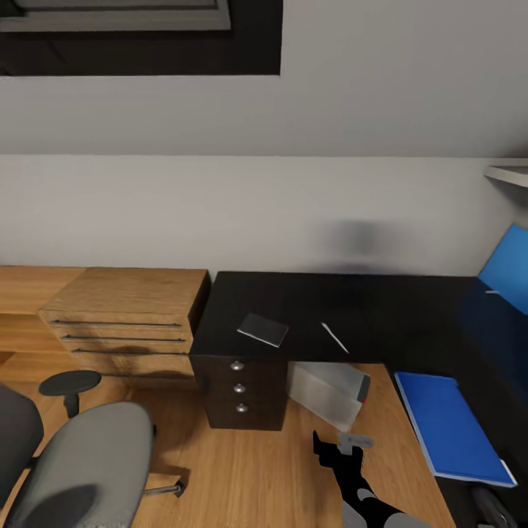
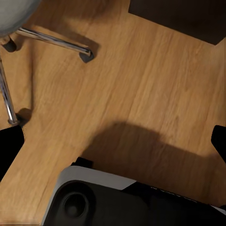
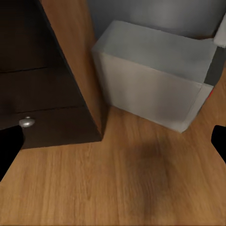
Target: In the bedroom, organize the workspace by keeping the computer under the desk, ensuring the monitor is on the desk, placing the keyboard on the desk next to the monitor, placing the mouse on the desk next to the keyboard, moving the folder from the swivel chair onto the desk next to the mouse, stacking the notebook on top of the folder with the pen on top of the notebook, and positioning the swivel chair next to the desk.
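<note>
Centre frame, the black table (image 1: 352, 301) carries notebook (image 1: 262, 329) and pen (image 1: 334, 337); computer (image 1: 330, 394) stands beneath on wood floor (image 1: 249, 469). Both arms' fingers spread, released.

Notebook (image 1: 263, 329) lies on counter (image 1: 381, 308), above drawers (image 1: 239, 387). Pen (image 1: 334, 337) on counter, right of notebook, apart from it. Computer (image 1: 328, 394) on floor under counter, just right of drawers. Folder (image 1: 449, 425) further right, at counter's side wing. Wooden drawer unit (image 1: 125, 315) left of counter. Swivel chair (image 1: 81, 469) on floor, front left.
</note>
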You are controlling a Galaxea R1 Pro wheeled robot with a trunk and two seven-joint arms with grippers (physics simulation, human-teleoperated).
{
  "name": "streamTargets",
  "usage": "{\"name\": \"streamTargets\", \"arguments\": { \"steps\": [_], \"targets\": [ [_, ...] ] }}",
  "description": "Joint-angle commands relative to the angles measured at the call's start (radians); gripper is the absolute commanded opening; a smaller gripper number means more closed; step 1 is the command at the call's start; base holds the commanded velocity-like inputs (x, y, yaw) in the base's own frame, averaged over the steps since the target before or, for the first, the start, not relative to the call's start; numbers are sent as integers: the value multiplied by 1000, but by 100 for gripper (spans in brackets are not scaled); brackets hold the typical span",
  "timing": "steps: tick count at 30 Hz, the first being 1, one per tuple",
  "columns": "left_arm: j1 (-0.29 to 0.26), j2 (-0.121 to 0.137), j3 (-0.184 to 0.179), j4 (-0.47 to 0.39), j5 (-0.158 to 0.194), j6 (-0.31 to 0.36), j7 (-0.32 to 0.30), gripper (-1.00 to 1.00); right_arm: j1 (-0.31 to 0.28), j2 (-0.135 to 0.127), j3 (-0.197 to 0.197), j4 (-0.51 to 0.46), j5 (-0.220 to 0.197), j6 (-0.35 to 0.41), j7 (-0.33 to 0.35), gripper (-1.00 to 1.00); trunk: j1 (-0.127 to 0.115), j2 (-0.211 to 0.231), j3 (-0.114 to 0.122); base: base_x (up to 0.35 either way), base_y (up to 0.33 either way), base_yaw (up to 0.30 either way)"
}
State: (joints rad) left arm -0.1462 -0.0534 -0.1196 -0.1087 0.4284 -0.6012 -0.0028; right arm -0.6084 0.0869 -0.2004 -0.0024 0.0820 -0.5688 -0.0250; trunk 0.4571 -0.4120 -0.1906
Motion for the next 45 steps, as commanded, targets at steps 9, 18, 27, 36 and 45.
{"name": "streamTargets", "arguments": {
  "steps": [9,18,27,36,45],
  "targets": [
    [-1,0,-8,1,10,-4,0,100,-1,-1,-7,0,10,-3,-3,100,0,-2,-8,0,-2,257],
    [-1,-1,-8,1,11,-2,0,100,-1,-3,-6,0,13,-7,-3,100,-7,12,-7,0,0,127],
    [-1,-1,-8,1,12,1,1,100,-1,-6,-1,-7,19,19,-3,100,-7,12,-7,0,0,9],
    [-1,0,-8,0,14,3,7,100,-5,-10,1,-302,28,402,-40,100,-7,12,-8,0,0,0],
    [-1,-8,-10,-188,10,198,96,100,-13,9,19,-582,49,730,-41,100,-7,12,-8,0,0,0]
  ]
}}
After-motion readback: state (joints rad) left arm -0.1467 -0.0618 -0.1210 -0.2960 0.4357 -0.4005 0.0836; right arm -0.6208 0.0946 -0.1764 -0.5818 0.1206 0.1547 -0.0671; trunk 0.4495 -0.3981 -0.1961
